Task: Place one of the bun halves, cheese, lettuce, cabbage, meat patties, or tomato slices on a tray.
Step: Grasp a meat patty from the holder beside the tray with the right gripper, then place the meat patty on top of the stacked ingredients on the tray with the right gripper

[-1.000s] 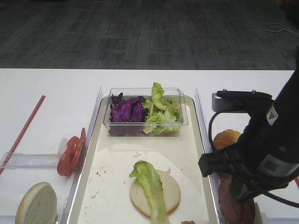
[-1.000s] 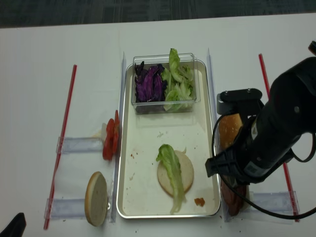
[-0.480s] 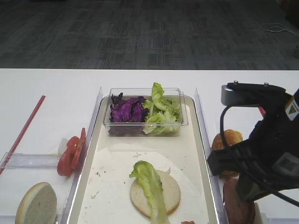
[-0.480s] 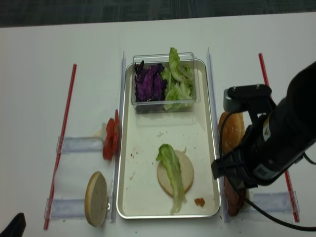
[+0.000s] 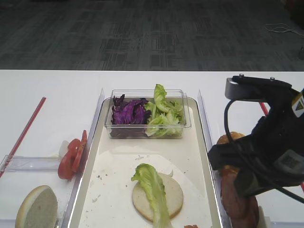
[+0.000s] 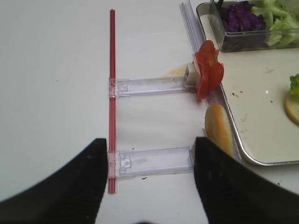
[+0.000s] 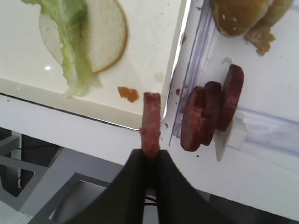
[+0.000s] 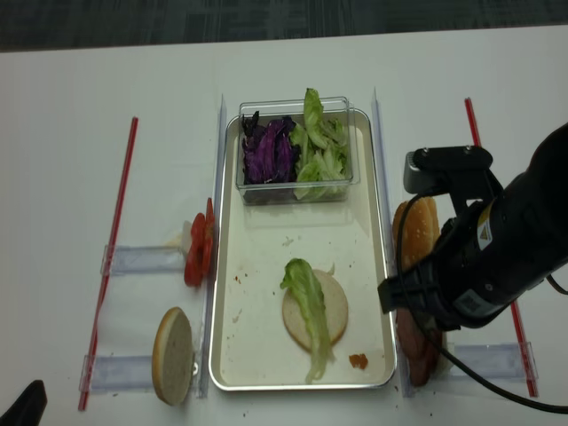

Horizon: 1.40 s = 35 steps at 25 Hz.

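Patty slice (image 7: 151, 125), pinkish and edge-on, sits pinched between your right gripper's (image 7: 150, 161) closed fingers, hanging well above the patty rack by the tray's right side. You can read no brand or lettering; the stickers on the arm in the overhead views are too blurred. From above, the right arm hides the gripper and most of the remaining meat patties (image 7: 210, 111), which stand on edge in a clear rack just outside the tray, with a sesame bun top (image 7: 237, 16) beyond them. On the tray lies a bun half (image 7: 100, 32), cut face up, with a lettuce leaf (image 7: 70, 42) draped across it and an orange-red scrap (image 7: 127, 93) nearby. Farther back a clear box (image 8: 295, 151) holds purple cabbage (image 8: 269, 149) and more lettuce. Your left gripper (image 6: 149, 186) shows spread-apart fingers holding nothing, facing tomato slices (image 6: 208, 74) and another bun half (image 6: 218, 133).
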Each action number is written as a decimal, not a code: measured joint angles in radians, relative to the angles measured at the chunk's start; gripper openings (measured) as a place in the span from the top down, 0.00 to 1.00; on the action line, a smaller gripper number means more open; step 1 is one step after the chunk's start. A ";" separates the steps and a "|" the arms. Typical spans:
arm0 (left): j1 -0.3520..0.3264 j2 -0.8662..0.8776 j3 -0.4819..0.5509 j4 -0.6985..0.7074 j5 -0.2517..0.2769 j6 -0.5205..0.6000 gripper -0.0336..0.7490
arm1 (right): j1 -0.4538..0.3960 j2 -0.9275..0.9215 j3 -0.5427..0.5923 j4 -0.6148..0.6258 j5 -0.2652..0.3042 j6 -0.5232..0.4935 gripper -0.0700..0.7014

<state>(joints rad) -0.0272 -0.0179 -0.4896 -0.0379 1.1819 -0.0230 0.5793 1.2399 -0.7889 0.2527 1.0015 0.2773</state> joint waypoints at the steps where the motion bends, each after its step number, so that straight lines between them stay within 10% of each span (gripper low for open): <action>1: 0.000 0.000 0.000 0.000 0.000 0.000 0.46 | 0.000 0.000 0.000 0.000 -0.007 0.000 0.81; 35: 0.000 0.000 0.000 0.000 0.000 0.000 0.46 | -0.069 0.030 0.000 0.144 -0.077 -0.093 0.81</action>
<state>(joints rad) -0.0272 -0.0179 -0.4896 -0.0379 1.1819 -0.0230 0.5106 1.2700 -0.7889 0.3963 0.9247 0.1847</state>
